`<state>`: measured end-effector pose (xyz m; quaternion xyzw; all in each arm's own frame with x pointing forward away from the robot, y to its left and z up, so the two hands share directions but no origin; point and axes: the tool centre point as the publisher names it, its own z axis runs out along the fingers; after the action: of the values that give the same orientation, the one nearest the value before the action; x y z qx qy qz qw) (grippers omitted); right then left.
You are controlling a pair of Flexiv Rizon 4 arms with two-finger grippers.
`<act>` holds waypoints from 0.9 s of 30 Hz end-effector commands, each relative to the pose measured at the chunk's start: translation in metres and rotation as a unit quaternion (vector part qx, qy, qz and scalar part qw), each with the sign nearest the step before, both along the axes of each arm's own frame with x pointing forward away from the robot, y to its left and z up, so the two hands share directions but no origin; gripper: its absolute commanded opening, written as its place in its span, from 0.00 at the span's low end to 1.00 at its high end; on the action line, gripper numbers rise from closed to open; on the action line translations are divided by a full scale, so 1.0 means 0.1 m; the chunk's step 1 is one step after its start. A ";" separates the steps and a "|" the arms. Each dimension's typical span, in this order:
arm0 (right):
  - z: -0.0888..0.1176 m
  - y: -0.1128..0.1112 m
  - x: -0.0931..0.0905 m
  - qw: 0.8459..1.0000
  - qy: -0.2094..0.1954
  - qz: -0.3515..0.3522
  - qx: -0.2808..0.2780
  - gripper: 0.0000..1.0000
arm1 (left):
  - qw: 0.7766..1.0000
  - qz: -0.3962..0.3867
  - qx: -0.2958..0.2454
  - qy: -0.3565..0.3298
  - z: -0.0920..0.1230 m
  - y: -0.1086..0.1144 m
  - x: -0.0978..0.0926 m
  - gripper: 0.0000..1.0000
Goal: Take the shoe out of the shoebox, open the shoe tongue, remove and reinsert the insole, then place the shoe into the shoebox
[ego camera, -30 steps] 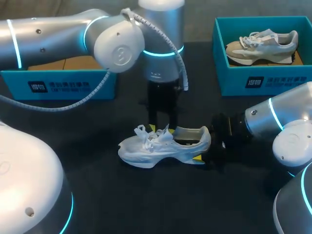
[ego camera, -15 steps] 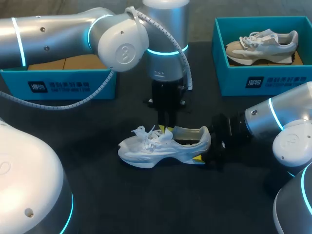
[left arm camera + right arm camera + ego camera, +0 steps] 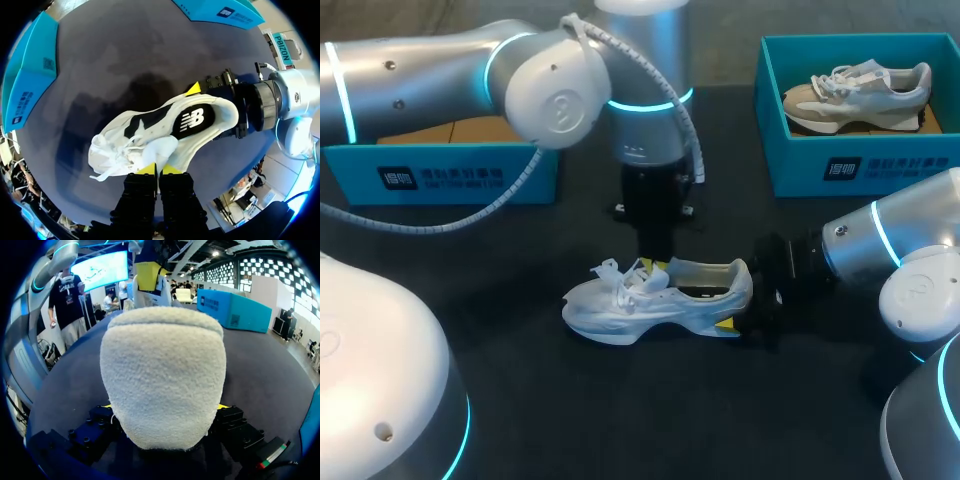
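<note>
A white shoe point(image 3: 650, 300) stands on its sole on the dark table, toe toward my left. My left gripper point(image 3: 656, 264) points straight down onto the tongue point(image 3: 161, 149), its yellow fingertips point(image 3: 146, 169) pressed together on the tongue's top edge. In the left wrist view the dark insole point(image 3: 192, 120) shows inside the shoe opening. My right gripper point(image 3: 164, 407) comes in low from the right with the heel point(image 3: 162, 375) wedged between its wide-set fingers. One of its yellow tips point(image 3: 725, 325) peeks out under the heel.
A teal shoebox point(image 3: 860, 165) at the back right holds a grey and beige shoe point(image 3: 860, 90). Another teal box point(image 3: 440, 175) stands at the back left, partly behind my left arm.
My left gripper has closed from half open to shut at the tongue, and the arm has shifted slightly. The right gripper and the shoe have stayed put.
</note>
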<state>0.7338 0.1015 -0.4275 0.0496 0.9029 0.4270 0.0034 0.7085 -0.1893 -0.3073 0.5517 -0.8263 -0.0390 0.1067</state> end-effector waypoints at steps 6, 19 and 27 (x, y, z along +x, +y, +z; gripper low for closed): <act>-0.03 0.04 -0.01 1.000 0.000 0.000 -0.002 0.00 | 0.999 0.029 -0.037 0.008 -0.03 0.44 -0.02 0.00; -0.03 0.04 -0.01 1.000 0.000 0.000 -0.002 0.00 | 0.998 0.034 -0.054 0.008 -0.01 0.73 -0.03 0.00; -0.03 0.04 -0.01 1.000 0.000 0.000 -0.002 0.00 | 0.998 0.035 -0.053 0.013 -0.17 0.88 -0.08 0.00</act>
<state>0.7337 0.1016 -0.4275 0.0495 0.9029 0.4270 0.0034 0.7035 -0.1093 -0.3173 0.5738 -0.8068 -0.0086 0.1406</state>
